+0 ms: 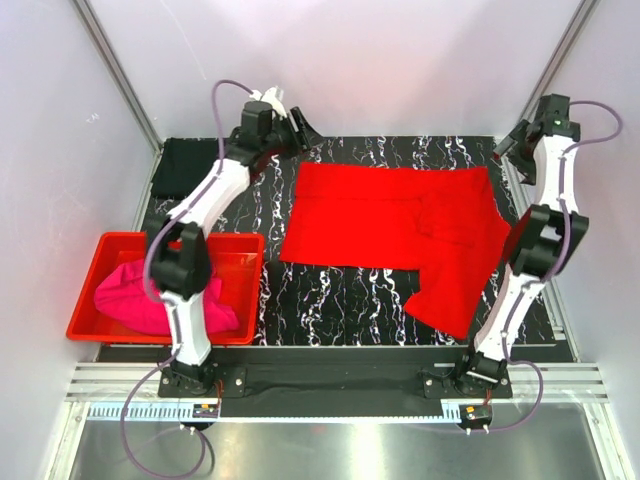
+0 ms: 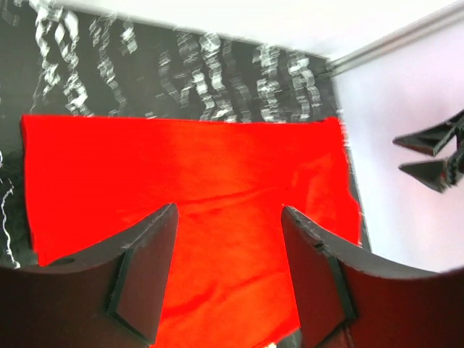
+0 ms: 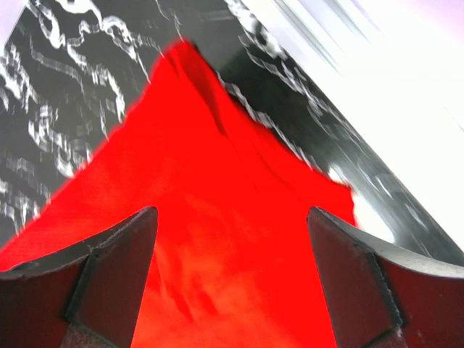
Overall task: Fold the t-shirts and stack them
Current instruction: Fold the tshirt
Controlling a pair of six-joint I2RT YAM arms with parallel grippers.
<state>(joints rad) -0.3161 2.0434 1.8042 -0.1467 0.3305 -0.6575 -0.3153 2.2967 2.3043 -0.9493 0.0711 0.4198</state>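
Top view: bright red cloth t-shirt [image 1: 390,225] being spread flat on black marbled table [image 1: 340,290], near-right part lying askew.
Left wrist: left end effector [image 2: 228,217] being held open, empty, over red cloth.
Right wrist: right end effector [image 3: 232,217] being held wide open, empty.
Judged best: far corners being pinched evenly, both sides together.

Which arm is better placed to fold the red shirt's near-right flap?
Right, probably. The flap of the red shirt lies beside the right arm's base, with the right tool open on that side; the left tool is at the far left corner.
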